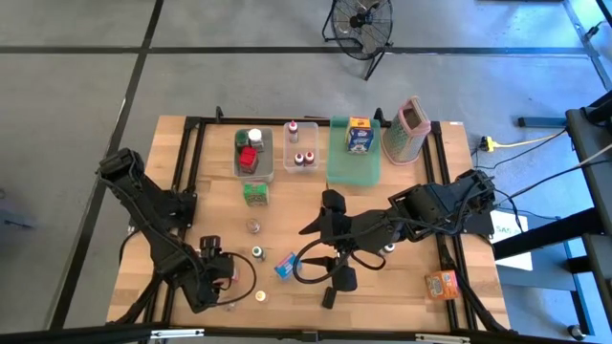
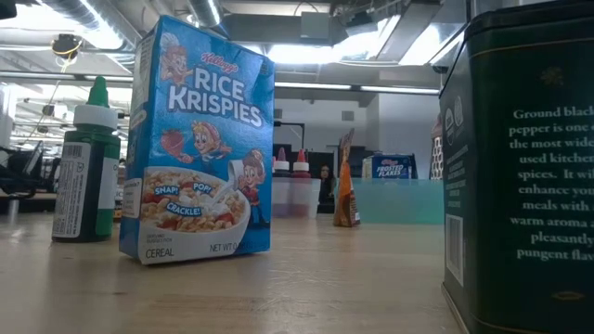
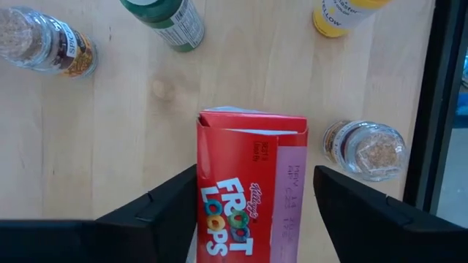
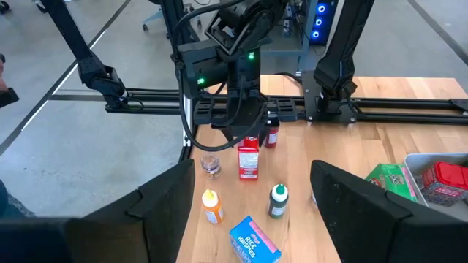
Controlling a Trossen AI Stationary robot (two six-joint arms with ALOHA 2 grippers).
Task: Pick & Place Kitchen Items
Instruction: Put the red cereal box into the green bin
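Observation:
My left gripper [image 3: 252, 219] is open and points down over a small red Froot Loops box [image 3: 251, 191], one finger on each side of it. The box [image 4: 248, 161] stands upright on its base near the table's near left corner, below that gripper [image 1: 225, 275]. My right gripper [image 4: 267, 219] hangs open above the table's middle [image 1: 320, 260], facing the left arm. A blue Rice Krispies box [image 1: 285, 265] stands just in front of it. Around the red box stand a green-capped bottle [image 3: 164, 22], a yellow bottle [image 3: 340, 14] and two spice jars [image 3: 365, 148] [image 3: 44, 47]. My left gripper comes at the Froot Loops box from above, fingers astride its two broad sides. One finger [image 3: 172, 204] lies against the box's edge [image 3: 199, 190]; a thin gap shows at the other finger [image 3: 351, 212]. I cannot tell whether it touches. The box stands on the table.
At the far side are two clear bins [image 1: 253, 153] [image 1: 301, 155] holding small things, a green tray [image 1: 354, 162] with a cereal box, and the pinkish grater [image 1: 409, 129]. A green box [image 1: 255, 193] and an orange box [image 1: 442, 284] lie apart. A dark pepper tin [image 2: 520, 167] stands near the low camera.

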